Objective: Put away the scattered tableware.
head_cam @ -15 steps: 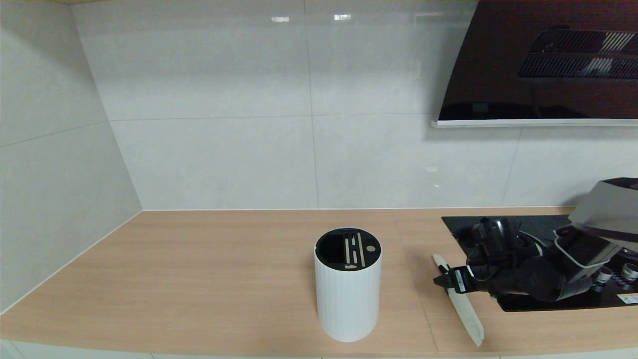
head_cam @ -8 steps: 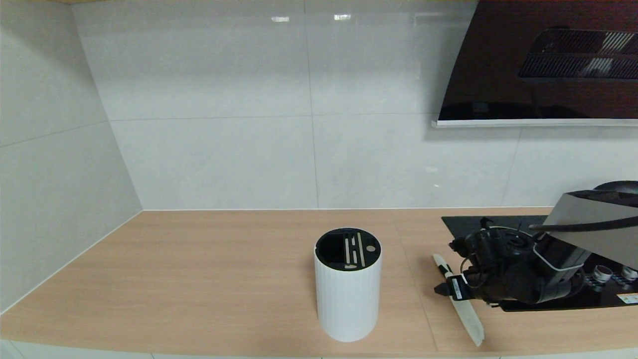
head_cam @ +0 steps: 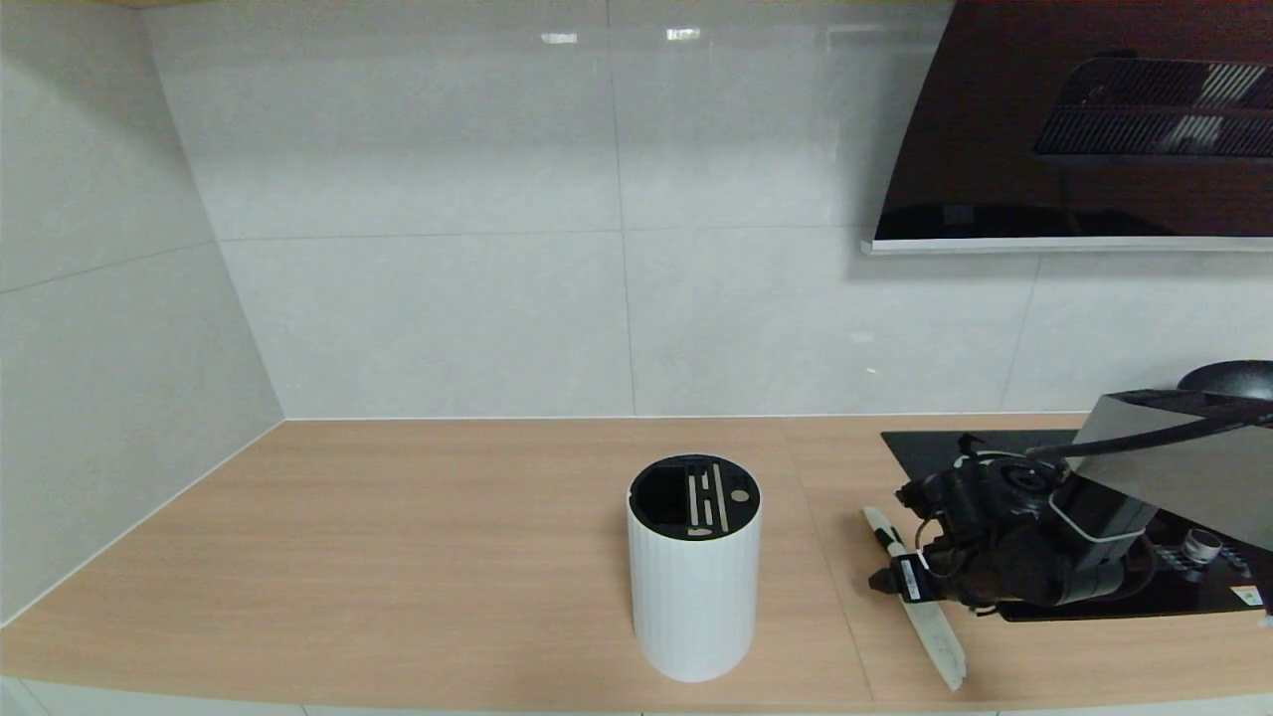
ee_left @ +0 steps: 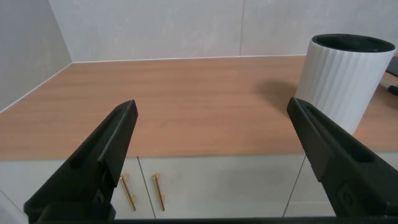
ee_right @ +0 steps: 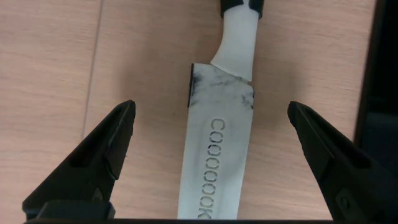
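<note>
Reader: Where was the white marble-patterned knife [head_cam: 935,626]?
Describer: Flat on the wooden counter [head_cam: 398,537], right of the white ribbed holder [head_cam: 693,587], handle far, blade near. The right gripper [ee_right: 210,112] hung directly over it, jaws wide, straddling the blade crosswise.

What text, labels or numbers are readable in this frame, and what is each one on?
Knife blade: a row of embossed characters, cut off by the picture's edge; not readable in full.
White tag on the right gripper: too small to read.
Sticker on the cooktop: too small to read.
</note>
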`<state>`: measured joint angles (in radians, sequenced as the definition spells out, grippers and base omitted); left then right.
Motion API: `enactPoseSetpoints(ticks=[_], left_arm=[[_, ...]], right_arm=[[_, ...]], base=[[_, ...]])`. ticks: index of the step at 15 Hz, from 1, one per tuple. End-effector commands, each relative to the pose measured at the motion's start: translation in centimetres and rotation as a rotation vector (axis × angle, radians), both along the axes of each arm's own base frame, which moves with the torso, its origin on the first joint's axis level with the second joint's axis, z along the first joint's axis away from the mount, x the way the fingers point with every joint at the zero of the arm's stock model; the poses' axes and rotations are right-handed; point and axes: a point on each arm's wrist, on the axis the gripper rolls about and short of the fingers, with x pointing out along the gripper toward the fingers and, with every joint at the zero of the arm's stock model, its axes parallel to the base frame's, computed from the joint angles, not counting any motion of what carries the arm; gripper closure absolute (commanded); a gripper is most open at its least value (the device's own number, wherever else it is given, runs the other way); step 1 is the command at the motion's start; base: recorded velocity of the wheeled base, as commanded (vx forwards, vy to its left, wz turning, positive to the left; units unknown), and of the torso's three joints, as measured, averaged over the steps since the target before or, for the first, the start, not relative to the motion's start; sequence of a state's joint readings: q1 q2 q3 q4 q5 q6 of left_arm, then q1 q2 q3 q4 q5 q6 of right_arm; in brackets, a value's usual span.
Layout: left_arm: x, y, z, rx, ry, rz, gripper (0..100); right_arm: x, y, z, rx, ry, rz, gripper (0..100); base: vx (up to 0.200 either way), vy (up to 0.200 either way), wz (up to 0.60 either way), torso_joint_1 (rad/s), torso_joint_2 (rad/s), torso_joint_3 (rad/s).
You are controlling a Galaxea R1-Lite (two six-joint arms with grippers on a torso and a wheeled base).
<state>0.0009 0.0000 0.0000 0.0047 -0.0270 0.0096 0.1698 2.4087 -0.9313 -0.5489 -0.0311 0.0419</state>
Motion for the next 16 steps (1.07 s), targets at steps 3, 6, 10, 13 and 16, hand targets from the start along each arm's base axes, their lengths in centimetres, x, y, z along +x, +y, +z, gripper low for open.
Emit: enactPoseSetpoints(ticks=[3,6,10,13,16], left_arm=[[0.0,0.0,0.0,0.001,0.0,-0.001,0],[0.0,0.0,0.0,0.0,0.0,0.0,0],[0.0,0.0,0.0,0.001,0.0,0.0,0],[0.0,0.0,0.0,0.0,0.0,0.0,0],[0.0,0.0,0.0,0.001,0.0,0.0,0]], right_arm=[[0.49,0.07,-0.48,-0.012,-0.004,-0.01,0],[0.73,0.07,-0.76,-0.024,-0.006,-0.019,0],[0.81,0.08,-0.93,-0.025,-0.002,-0.019,0],[0.75,0.07,-1.02,-0.026,0.003,-0.019,0],[0.7,0.12,-1.21,-0.029,0.009,-0.017,100]], base=[[0.0,0.0,0.0,0.0,0.0,0.0],[0.0,0.0,0.0,0.0,0.0,0.0],[0.0,0.0,0.0,0.0,0.0,0.0],[0.0,0.0,0.0,0.0,0.0,0.0],[0.0,0.0,0.0,0.0,0.0,0.0]])
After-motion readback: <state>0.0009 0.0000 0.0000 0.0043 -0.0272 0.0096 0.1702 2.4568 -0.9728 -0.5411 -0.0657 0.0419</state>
